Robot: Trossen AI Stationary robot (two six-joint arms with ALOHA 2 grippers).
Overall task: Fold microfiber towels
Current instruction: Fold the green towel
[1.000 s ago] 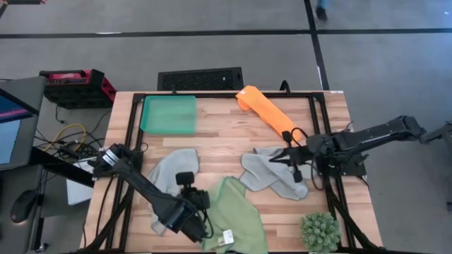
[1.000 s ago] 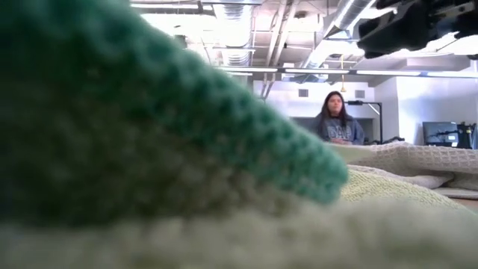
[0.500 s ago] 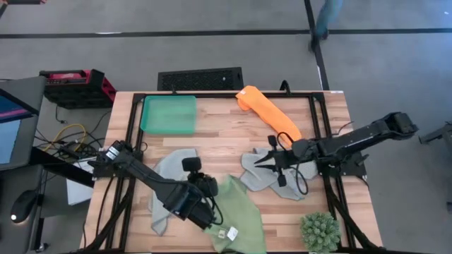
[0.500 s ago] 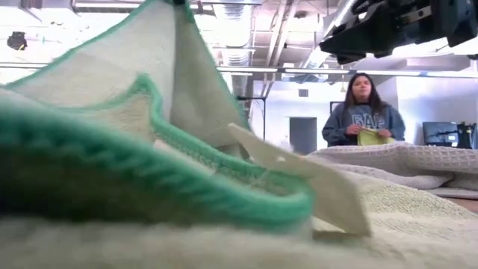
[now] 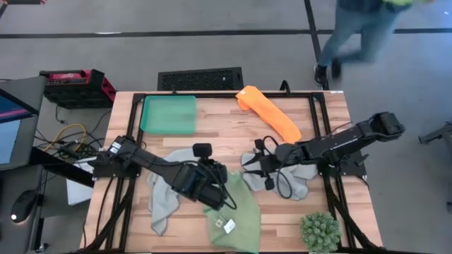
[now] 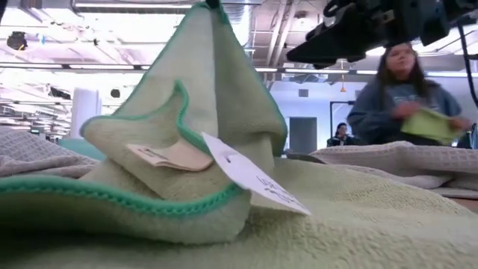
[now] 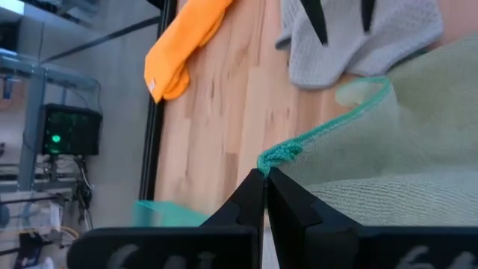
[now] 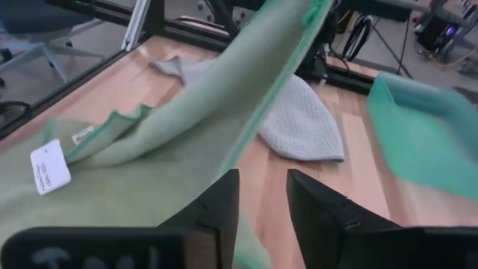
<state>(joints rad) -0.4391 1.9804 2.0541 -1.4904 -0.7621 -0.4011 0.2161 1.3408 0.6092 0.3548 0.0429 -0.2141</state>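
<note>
left hand [image 7: 263,178] pinching green towel [image 5: 236,212], white tag [image 6: 250,179] unreadable

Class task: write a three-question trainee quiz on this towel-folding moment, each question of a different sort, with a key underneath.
1. True or false: the left gripper is shut on the light green towel.
2. Which gripper is open? A left B right
3. Fill in: the orange towel lies beside the table's ____ edge.

Key: 1 true, it pinches a corner. 2 B, the right gripper, over the grey towel. 3 far.
</note>
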